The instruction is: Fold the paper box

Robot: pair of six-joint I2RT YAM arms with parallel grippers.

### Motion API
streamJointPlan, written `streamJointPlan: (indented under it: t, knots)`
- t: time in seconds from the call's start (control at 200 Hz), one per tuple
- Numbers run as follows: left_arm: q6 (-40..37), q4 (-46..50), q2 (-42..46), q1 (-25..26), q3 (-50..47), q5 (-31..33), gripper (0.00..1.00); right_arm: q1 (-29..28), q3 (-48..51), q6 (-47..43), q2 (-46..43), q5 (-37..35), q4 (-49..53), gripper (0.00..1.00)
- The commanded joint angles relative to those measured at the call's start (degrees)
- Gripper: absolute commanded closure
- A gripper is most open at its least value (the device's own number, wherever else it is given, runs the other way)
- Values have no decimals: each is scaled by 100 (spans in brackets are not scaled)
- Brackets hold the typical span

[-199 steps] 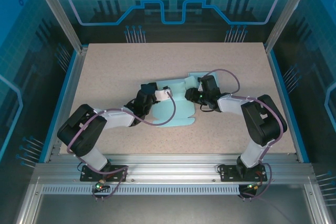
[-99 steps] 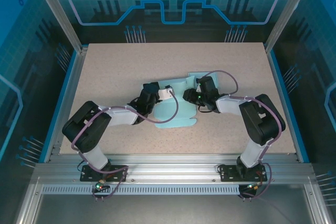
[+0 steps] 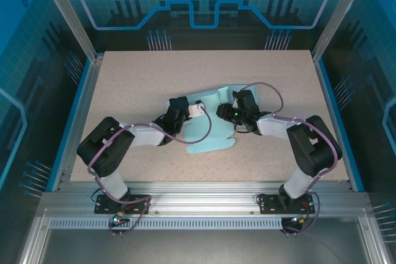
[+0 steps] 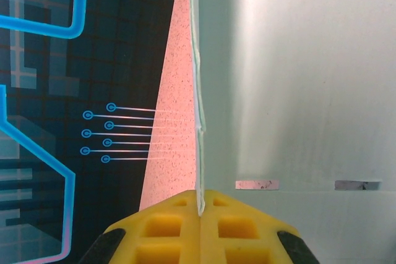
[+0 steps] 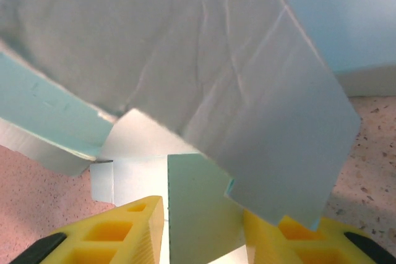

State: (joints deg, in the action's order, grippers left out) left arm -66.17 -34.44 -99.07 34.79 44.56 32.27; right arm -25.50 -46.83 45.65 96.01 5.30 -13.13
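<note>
Left arm (image 3: 139,135) is reaching inward, left hand (image 4: 199,213) pinching paper box (image 4: 297,91) edge.

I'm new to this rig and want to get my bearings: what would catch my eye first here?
The pale blue-green paper box lies part-folded at the middle of the speckled table and is worked from both sides. The left end effector is shut on a thin edge of its sheet, seen edge-on from the left wrist. The right end effector has its yellow fingers apart around a loose flap.
</note>
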Motion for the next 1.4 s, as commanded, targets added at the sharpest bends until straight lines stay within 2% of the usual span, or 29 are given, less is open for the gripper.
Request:
streamJointPlan:
  t: [0.0,0.325,1.171,1.396]
  knots:
    - [-116,-35,-130,85,148,10,100,-112,-19,15,-151,-126,-86,61]
    - [-242,-71,-199,142,147,46,100,-324,-206,-407,-214,-876,441,59]
    - [-416,-161,-249,167,152,156,100,-388,-322,-601,-451,-1127,654,59]
    - [-432,-161,-251,177,169,151,100,-406,-292,-583,-469,-1128,589,56]
